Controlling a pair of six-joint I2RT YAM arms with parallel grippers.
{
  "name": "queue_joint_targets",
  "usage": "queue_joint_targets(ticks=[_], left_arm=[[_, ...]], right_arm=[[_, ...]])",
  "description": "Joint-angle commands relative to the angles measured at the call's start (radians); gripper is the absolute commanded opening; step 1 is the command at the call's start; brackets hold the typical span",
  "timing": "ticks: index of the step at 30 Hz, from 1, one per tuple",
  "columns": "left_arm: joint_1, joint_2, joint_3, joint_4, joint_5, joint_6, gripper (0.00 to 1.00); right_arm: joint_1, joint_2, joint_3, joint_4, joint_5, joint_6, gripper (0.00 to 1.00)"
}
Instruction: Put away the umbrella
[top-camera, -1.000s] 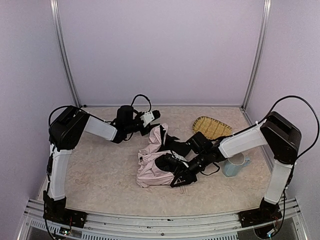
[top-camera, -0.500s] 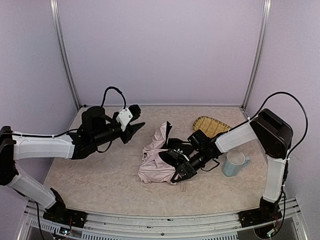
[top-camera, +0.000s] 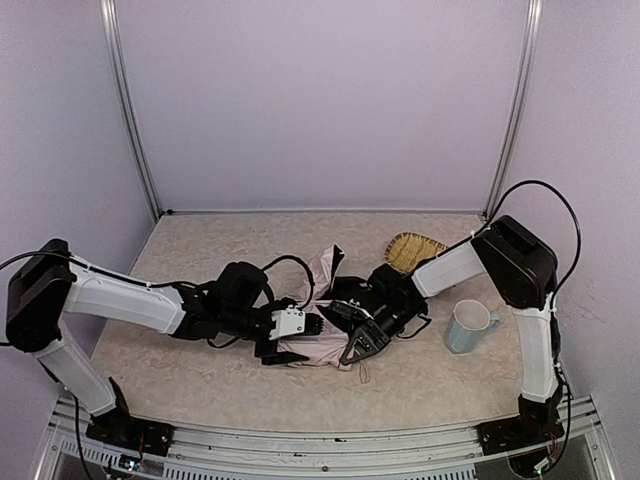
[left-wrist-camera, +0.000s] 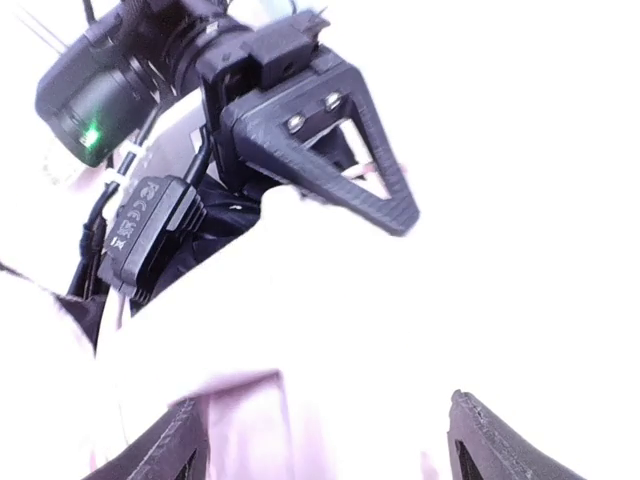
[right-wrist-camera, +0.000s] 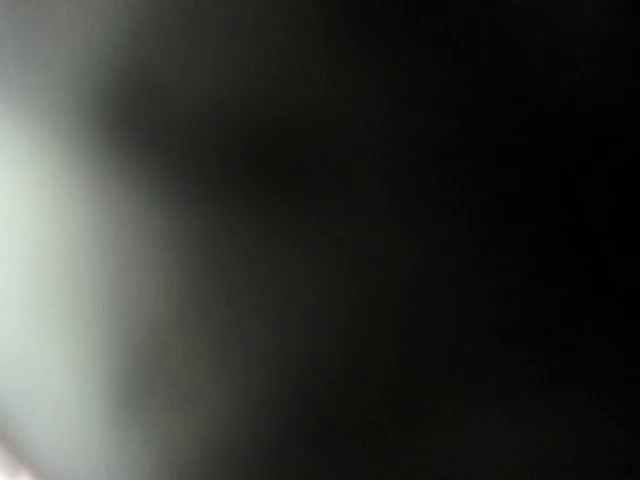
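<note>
The umbrella (top-camera: 322, 272) lies crumpled in the middle of the table, pale pink fabric outside and black lining showing. My left gripper (top-camera: 303, 336) is at its near left edge. In the left wrist view it (left-wrist-camera: 320, 432) is open, its fingers wide apart with overexposed pale fabric (left-wrist-camera: 400, 330) between them. My right gripper (top-camera: 358, 344) rests on the umbrella's near right part, and it also shows in the left wrist view (left-wrist-camera: 330, 160), close ahead. The right wrist view is dark and blurred, so its jaws are hidden. The shaft and handle are not visible.
A woven bamboo tray (top-camera: 415, 250) lies at the back right, just behind the right forearm. A pale blue mug (top-camera: 468, 326) stands to the right of the umbrella. Walls and metal posts close in the back and sides.
My left arm has swung down from the back left to the umbrella's near left edge. My right gripper stayed on the umbrella, shifting slightly. The fabric heap has changed shape a little.
</note>
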Motion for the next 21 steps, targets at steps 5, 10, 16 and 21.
queue_joint_targets(ticks=[5, 10, 16, 21], left_arm=[[0.052, 0.223, 0.119, -0.109, 0.058, -0.008, 0.77], [0.072, 0.312, 0.226, -0.253, 0.138, -0.144, 0.47], [0.082, 0.397, 0.284, -0.362, 0.29, -0.25, 0.32], [0.109, 0.468, 0.342, -0.47, 0.426, -0.297, 0.27]], right_arm=[[-0.002, 0.053, 0.027, -0.14, 0.073, -0.006, 0.0], [-0.008, -0.026, -0.001, -0.058, 0.142, 0.082, 0.24], [-0.008, -0.324, -0.117, 0.106, 0.42, 0.199, 0.69], [0.035, -0.58, -0.215, 0.183, 0.739, 0.146, 0.78]])
